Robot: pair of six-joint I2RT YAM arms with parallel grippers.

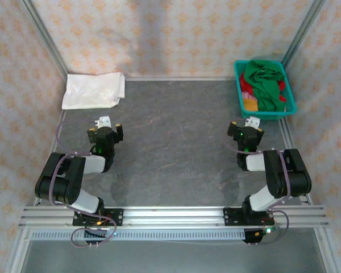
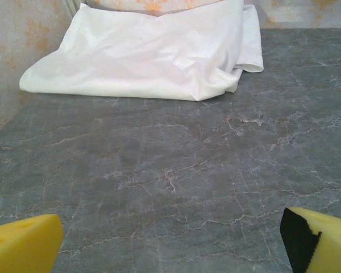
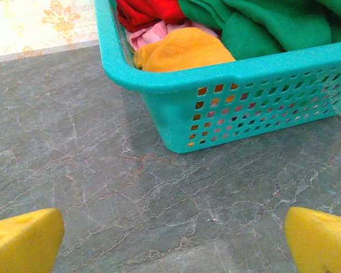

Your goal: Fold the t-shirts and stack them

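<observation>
A folded white t-shirt point(image 1: 94, 90) lies at the table's back left corner; the left wrist view has it straight ahead point(image 2: 153, 51). Crumpled t-shirts fill the teal basket point(image 1: 290, 108) at the back right: a green one point(image 1: 265, 81) on top, red point(image 3: 148, 11), pink point(image 3: 156, 31) and yellow point(image 3: 179, 51) ones under it. My left gripper point(image 1: 105, 126) hangs open over bare table, well short of the white shirt, with nothing between its yellow fingers point(image 2: 23, 244). Just in front of the basket's near left corner my right gripper point(image 1: 247, 126) stands open and empty, one yellow finger point(image 3: 321, 242) at each side.
The table point(image 1: 176, 142) is dark grey marble-patterned. A metal frame rail point(image 1: 170, 215) runs along the near edge by the arm bases. Patterned walls close in the back and both sides.
</observation>
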